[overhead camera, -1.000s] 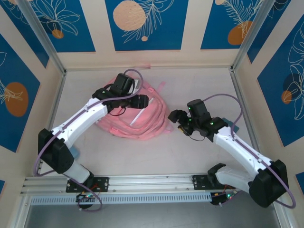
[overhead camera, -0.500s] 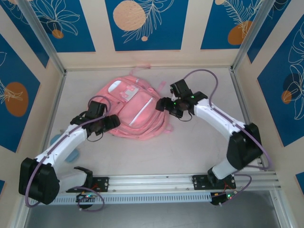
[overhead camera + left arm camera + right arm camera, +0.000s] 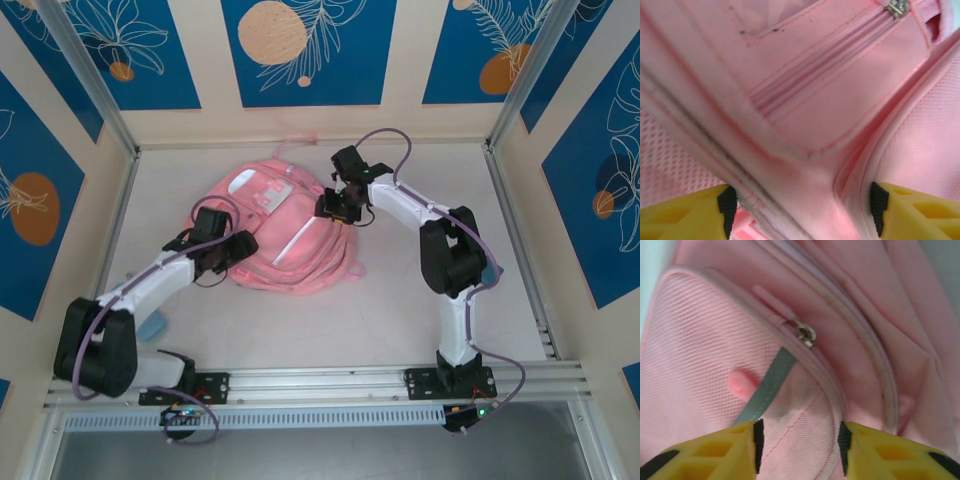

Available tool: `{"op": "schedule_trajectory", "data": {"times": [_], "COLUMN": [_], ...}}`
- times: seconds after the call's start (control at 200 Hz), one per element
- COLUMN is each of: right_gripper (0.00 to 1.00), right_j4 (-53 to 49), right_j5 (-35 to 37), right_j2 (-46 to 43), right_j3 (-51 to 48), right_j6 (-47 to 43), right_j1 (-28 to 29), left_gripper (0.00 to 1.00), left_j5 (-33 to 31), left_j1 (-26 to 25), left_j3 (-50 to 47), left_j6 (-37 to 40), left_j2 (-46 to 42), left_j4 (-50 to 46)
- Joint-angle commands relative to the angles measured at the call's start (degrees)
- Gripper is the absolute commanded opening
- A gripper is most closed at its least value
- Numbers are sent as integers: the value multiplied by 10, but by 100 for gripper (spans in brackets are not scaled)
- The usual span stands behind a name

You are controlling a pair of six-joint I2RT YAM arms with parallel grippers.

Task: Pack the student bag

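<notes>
Both grippers are at the student bag (image 3: 285, 235), one on each flank.

The left gripper (image 3: 228, 252) sits at the bag's near-left edge. Its jaws are wide apart and straddle a ridge of pink fabric below a closed zip (image 3: 820, 65). The right gripper (image 3: 330, 205) is at the bag's far-right edge, its jaws about half parted with a fold of fabric filling the gap, just below a metal zip pull (image 3: 806, 333) and a grey strip (image 3: 767, 387). I cannot tell whether either gripper actually pinches the cloth. The bag lies flat, pockets up, on the table (image 3: 400, 290). Its long axis runs far to near, with the rounded, pale-patched end tilted to the far left.
</notes>
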Motion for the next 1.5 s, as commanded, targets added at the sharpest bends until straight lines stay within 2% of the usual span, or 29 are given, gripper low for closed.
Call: {"op": "schedule_trajectory", "data": {"times": [0.0,0.235,0.34,0.425,0.645,0.72,0.805,1.01,1.15,1.3,1.495], "right_gripper": [41,35,35,37,54,57,58,60,60,61,62], "right_j4": [-25,-1,11,19,15,2,-25,-93,-133,-164,-205], "right_j5": [32,103,100,87,54,67,117,237,278,283,320], "right_j2": [3,-75,-107,-129,-207,-229,-235,-150,-53,32,100], "right_j3": [-32,-159,-191,-202,-211,-206,-182,-67,36,126,188], "right_j6": [36,101,105,99,62,43,14,-120,-187,-220,-233], "right_j1": [-5,-3,-9,-14,-17,-4,33,156,223,250,256], "left_gripper": [67,61,61,65,76,77,78,79,82,94,98], "left_j5": [45,138,155,140,48,22,3,-36,-32,-29,-14], "left_j1": [6,6,6,6,7,10,15,42,73,95,106], "left_j3": [29,92,117,124,88,60,23,-31,-50,-66,-70], "left_j6": [35,85,96,105,160,160,136,89,74,59,61], "left_j2": [43,135,150,138,42,6,-36,-105,-131,-155,-163], "left_j4": [73,109,99,79,-15,-37,-44,-84,-110,-121,-123]}}
